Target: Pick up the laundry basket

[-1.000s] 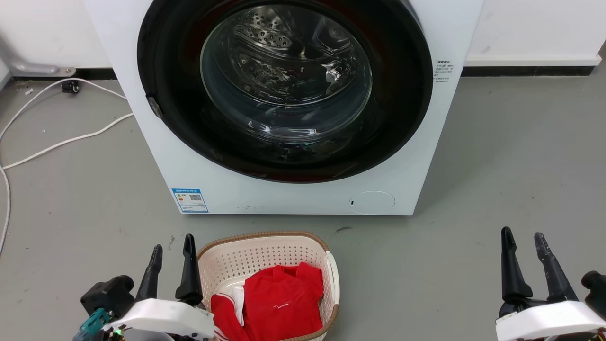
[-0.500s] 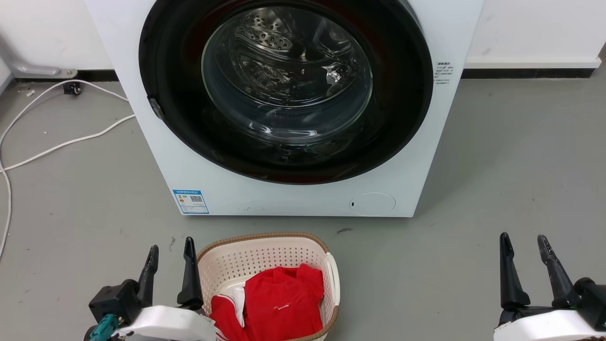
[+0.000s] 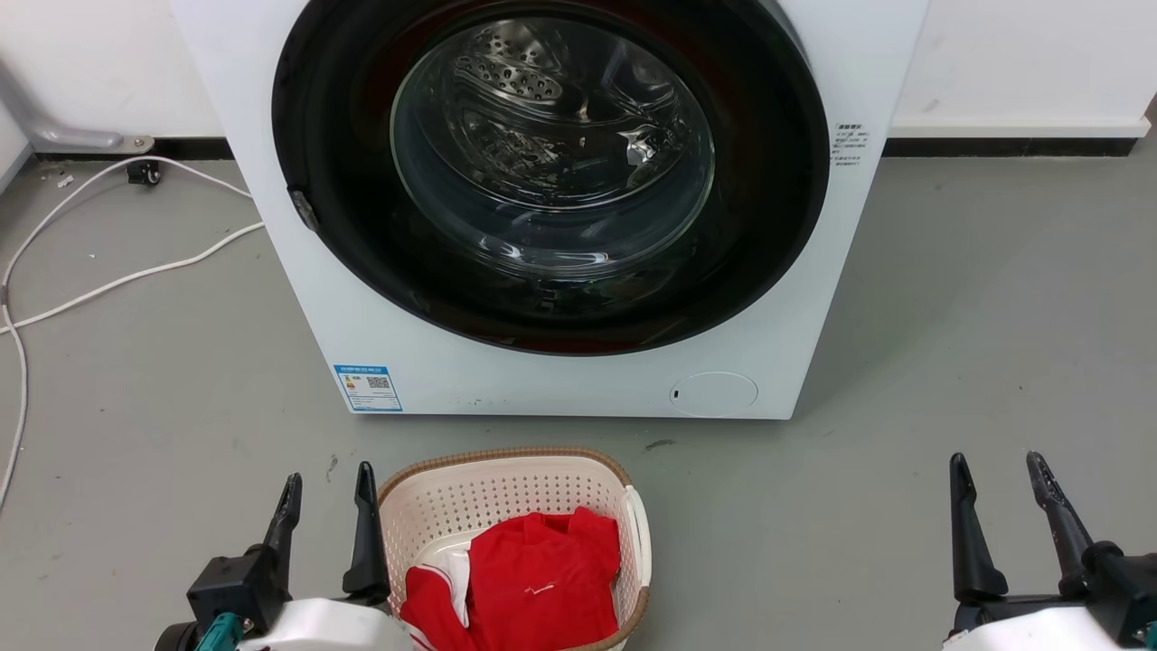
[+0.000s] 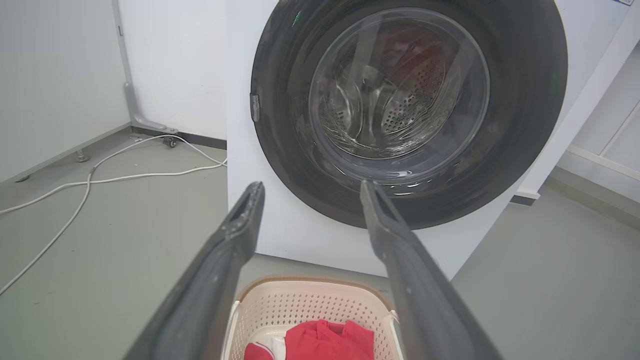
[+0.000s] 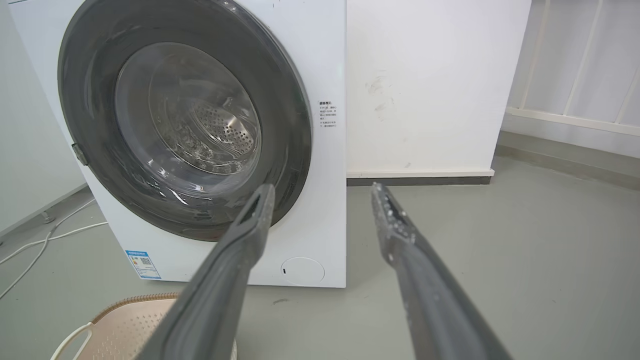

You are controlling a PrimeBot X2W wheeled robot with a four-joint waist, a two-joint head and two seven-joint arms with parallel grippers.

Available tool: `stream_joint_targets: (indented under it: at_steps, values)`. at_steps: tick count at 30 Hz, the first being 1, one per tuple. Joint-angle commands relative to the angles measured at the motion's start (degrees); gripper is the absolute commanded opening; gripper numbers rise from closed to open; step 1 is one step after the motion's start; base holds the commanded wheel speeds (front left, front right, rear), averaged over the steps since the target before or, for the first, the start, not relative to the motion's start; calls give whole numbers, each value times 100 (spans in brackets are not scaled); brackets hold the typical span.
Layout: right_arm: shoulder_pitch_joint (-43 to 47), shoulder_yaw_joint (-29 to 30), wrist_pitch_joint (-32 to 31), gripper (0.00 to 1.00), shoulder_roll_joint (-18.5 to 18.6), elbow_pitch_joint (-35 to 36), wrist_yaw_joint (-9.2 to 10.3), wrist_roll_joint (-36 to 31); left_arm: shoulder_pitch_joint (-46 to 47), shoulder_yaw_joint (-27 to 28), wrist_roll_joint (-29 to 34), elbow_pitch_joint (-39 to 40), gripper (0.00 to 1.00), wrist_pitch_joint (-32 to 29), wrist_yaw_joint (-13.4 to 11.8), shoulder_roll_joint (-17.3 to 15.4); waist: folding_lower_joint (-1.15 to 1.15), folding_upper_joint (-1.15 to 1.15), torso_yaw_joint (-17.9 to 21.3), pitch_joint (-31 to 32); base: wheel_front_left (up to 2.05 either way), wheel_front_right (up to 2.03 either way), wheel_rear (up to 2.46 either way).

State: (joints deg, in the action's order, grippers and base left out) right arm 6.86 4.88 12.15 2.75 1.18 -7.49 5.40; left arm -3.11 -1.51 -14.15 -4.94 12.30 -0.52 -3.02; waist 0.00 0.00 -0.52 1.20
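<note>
Laundry basket stood on the grey floor at the bottom of the head view, just in front of the white washing machine and a little left of its middle, with a red garment heaped inside. The left gripper rose at the basket's left side, its two dark fingers spread apart and holding nothing; the inner finger stood just beside the brown rim, and whether it touched could not be told. The right gripper stood well apart from the basket at the lower right, its fingers likewise parted and empty. A white cable trailed over the floor left of the machine. In the left wrist view, the left gripper pointed toward the machine's round door, fingers wide apart, and the laundry basket lay low between them with the red garment in it. In the right wrist view, the right gripper had its fingers parted over bare floor, one tip before the machine's front panel, and a part of the laundry basket showed at the lower left, beside the nearer finger.
</note>
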Motion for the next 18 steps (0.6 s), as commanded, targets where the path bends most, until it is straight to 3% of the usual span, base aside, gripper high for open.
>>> stream_joint_targets:
  at_steps: [1,18]
  values:
    - [46,1,65,100,20,79,1,-123,-38,15,151,20,100,52,-5,0,0,0,1,-1,0,0,0]
    - [188,73,239,100,19,143,1,-650,-139,27,750,-74,100,224,-7,14,0,0,-15,34,0,0,0]
